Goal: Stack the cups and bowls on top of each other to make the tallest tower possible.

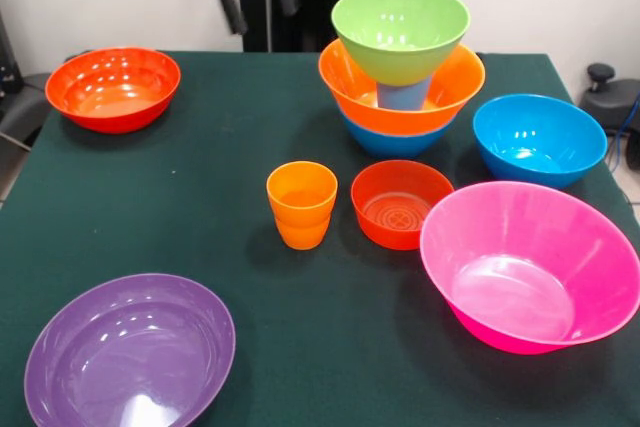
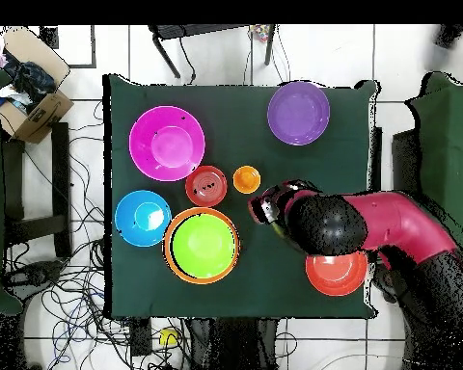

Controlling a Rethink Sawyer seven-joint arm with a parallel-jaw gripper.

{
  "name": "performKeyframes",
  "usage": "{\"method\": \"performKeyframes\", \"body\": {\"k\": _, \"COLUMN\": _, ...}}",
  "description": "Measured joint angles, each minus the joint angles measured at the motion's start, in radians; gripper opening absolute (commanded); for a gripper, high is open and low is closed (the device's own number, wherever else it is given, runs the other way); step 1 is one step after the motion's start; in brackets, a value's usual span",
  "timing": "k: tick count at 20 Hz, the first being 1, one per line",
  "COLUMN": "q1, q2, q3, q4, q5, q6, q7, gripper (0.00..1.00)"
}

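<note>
The tower [image 1: 400, 57] stands at the back right of centre: a blue bowl [image 1: 390, 142] at the bottom, an orange bowl [image 1: 455, 87] in it, a light blue cup [image 1: 402, 97] inside that, and a lime green bowl [image 1: 400, 27] on top. It also shows in the overhead view [image 2: 204, 245]. An orange cup stands mid-table beside a small red-orange bowl [image 1: 400, 204]. My gripper [image 1: 266, 19] hangs high at the top edge, open and empty, well above the table. In the overhead view my gripper [image 2: 264, 207] is just beside the orange cup [image 2: 246, 179].
Loose bowls stand around: a second blue bowl [image 1: 538, 137], a large pink bowl [image 1: 530, 267], a purple bowl [image 1: 130, 352] at the front left, and a red-orange bowl [image 1: 113, 87] at the back left. The dark green table [image 1: 200, 207] has cables and a box [image 2: 28, 96] beside it.
</note>
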Motion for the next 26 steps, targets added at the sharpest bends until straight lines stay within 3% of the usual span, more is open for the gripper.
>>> {"method": "performKeyframes", "body": {"k": 7, "q1": 0.004, "q2": 0.121, "q3": -0.036, "q4": -0.137, "q5": -0.127, "q6": 0.000, "q7": 0.000, "gripper": 1.00}}
{"method": "performKeyframes", "body": {"k": 12, "q1": 0.003, "q2": 0.192, "q3": -0.050, "q4": -0.186, "q5": -0.177, "q6": 0.000, "q7": 0.000, "gripper": 1.00}}
{"method": "performKeyframes", "body": {"k": 19, "q1": 0.003, "q2": 0.266, "q3": -0.054, "q4": -0.203, "q5": -0.221, "q6": -0.003, "q7": 0.000, "gripper": 1.00}}
{"method": "performKeyframes", "body": {"k": 26, "q1": 0.006, "q2": 0.285, "q3": -0.057, "q4": -0.205, "q5": -0.230, "q6": -0.011, "q7": 0.000, "gripper": 1.00}}
